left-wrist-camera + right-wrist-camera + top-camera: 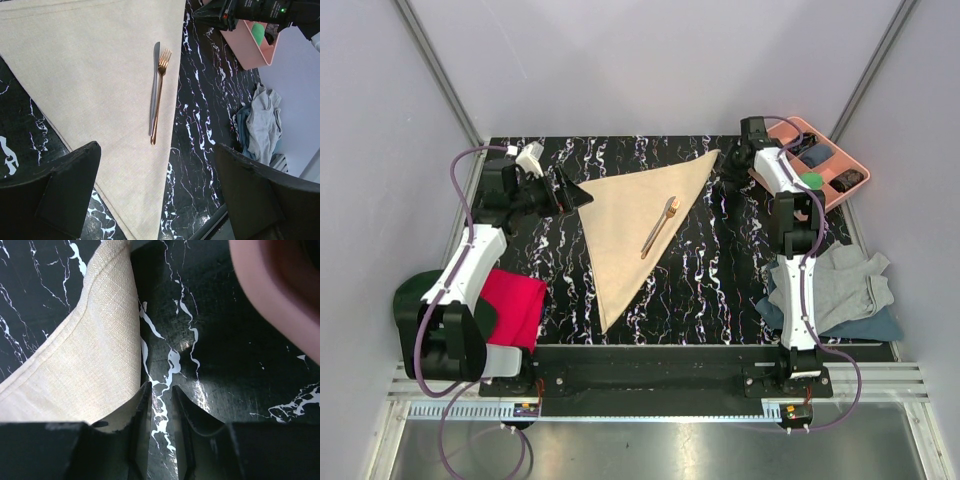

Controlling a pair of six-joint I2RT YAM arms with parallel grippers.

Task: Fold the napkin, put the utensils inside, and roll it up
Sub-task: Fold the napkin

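Near edge: red cloth (515,305) at 8 o'clock, grey cloth (835,285) over a blue cloth (880,325) at 4 o'clock, none of them in play

Centre of surface (720,280): napkin (630,230) lies flat, already folded to a triangle. 1 tip points to 6 o'clock, 1 to 10 o'clock, 1 to 1 o'clock

Utensils (660,227) lie on the napkin, 2 pieces side by side and touching. They sit close to the long edge on the 3 o'clock side and run roughly parallel to it. The left wrist view shows a fork and a knife

Left gripper (572,196): at the 10 o'clock tip, jaws spread wide, nothing in them

Right gripper (159,390): at the 1 o'clock tip, jaws drawn almost together with a thin slit between, nothing in it. The cloth corner lies just beside 1 finger, outside the slit

Far, 2 o'clock: pink tray (835,145)

Judgement: fold and loading look done, the roll not yet begun. Next move calls for pinching the edge by the utensils, lifting it over them, then rolling toward 9 o'clock. Keep the 2 pieces trapped and the cloth taut
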